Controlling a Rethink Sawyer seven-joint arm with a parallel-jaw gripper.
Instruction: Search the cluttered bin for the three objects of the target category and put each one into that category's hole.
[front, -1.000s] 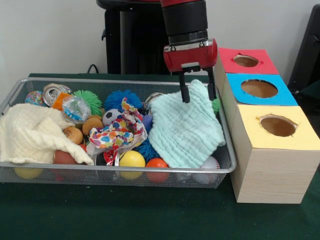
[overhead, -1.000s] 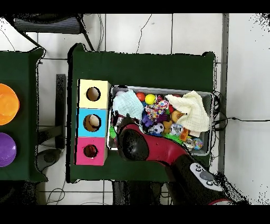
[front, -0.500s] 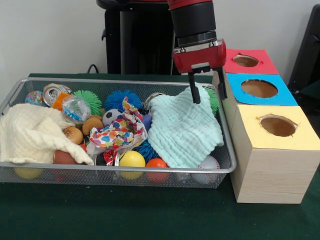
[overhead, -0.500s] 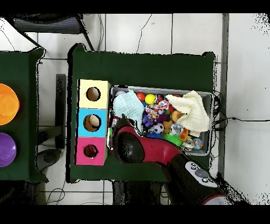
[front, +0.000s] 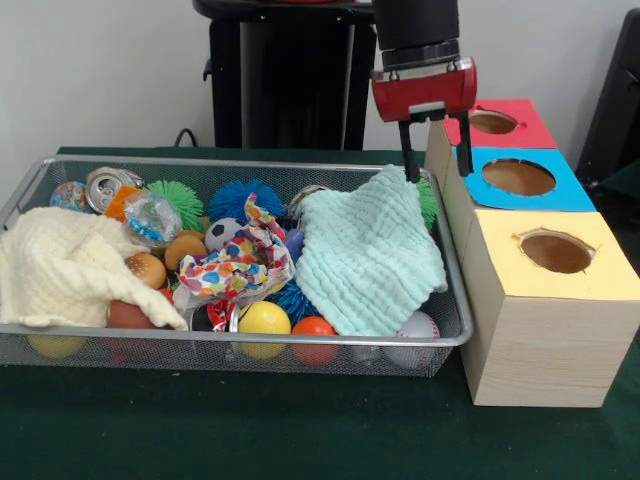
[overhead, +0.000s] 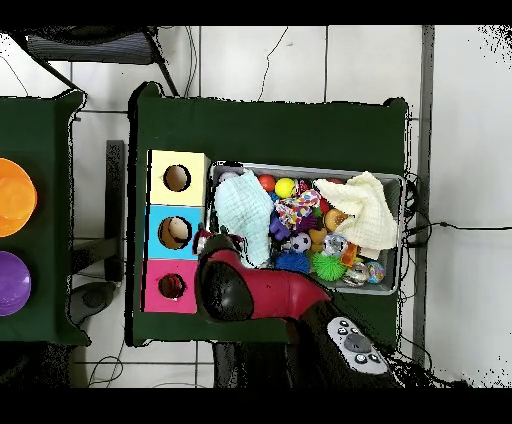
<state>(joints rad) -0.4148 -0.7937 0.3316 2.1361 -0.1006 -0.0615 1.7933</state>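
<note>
Front view: your gripper hangs at upper right, fingers parted, nothing between them, over the mint cloth's top corner beside the blue box. The wire bin sits at centre-left on a dark green table; a pale wall stands behind. The red box and yellow box flank the blue one.

Overhead view: the three boxes stand left of the bin. White tiled floor surrounds the table; orange and purple bowls sit at far left.
</note>
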